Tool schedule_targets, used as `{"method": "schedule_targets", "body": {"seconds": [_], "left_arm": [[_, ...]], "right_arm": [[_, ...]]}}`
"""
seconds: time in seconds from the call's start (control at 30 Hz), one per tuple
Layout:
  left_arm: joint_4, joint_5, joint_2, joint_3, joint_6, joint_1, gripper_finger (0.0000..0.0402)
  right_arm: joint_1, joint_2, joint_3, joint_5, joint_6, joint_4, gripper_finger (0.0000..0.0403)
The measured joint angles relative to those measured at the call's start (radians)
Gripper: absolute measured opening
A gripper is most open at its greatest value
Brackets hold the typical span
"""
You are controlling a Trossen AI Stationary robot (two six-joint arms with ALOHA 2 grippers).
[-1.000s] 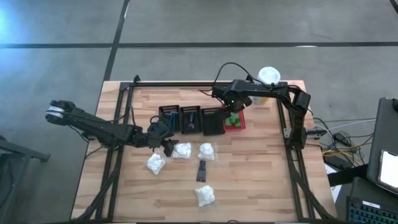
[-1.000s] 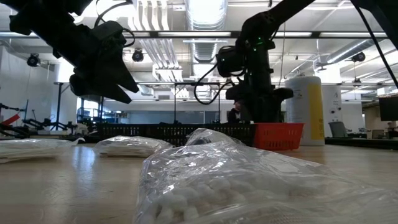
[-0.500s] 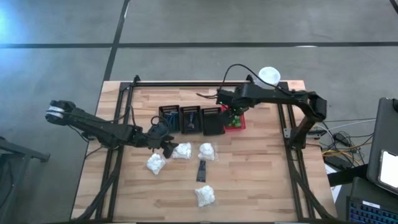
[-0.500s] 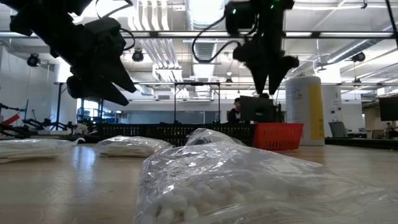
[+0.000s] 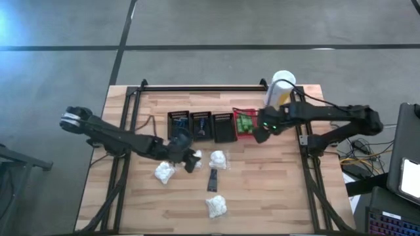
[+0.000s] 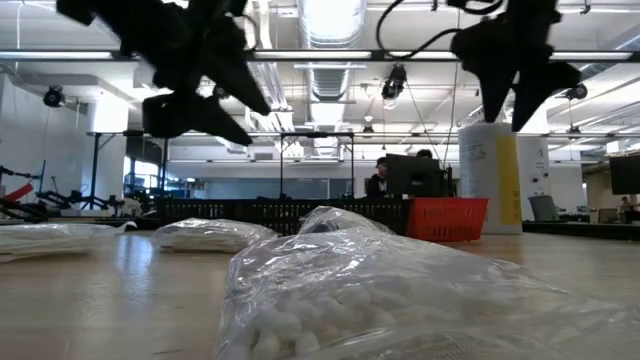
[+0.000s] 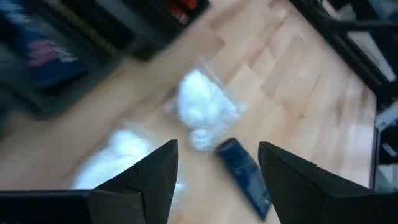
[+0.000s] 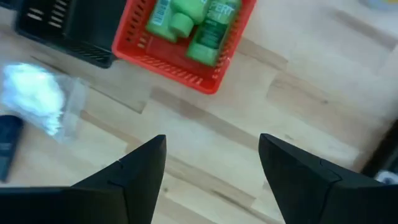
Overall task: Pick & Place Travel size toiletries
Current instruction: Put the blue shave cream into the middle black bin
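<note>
Wooden worktop [image 5: 262, 190] on a grey floor, open lab hall with ceiling lights behind in the low view. Left gripper [image 5: 191, 159] jaws stand wide with nothing between them; they hang well above the worktop, over one white puffy bundle [image 7: 124, 155], with a second bundle [image 7: 202, 109] and a dark blue tube [image 7: 245, 177] just ahead of the fingers [image 7: 155, 174]. Left arm reaches in long and low from the left edge, angled toward the worktop's middle. Right gripper [image 5: 260, 133] jaws are also apart and empty, raised clear of the worktop just beside the red basket [image 5: 245, 134], on its right. Green bottles [image 8: 193, 22] lie inside that basket. Right arm stretches leftward from its base at the right edge, elbow out past the worktop's side. Three black baskets [image 5: 200, 124] sit in a row left of the red one. Two more bundles lie further out, one [image 5: 164, 172] at left, one [image 5: 216, 206] near the front. White-and-yellow canister [image 5: 280, 88] stands at the back right.
</note>
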Motion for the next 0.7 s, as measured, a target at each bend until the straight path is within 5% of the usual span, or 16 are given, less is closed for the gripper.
{"method": "schedule_targets", "body": {"seconds": [0.7], "left_arm": [[-0.732, 0.050, 0.697, 0.891, -0.476, -0.058, 0.0226]], "right_arm": [[0.067, -0.355, -0.168, 0.027, -0.140, 0.041, 0.0307]]}}
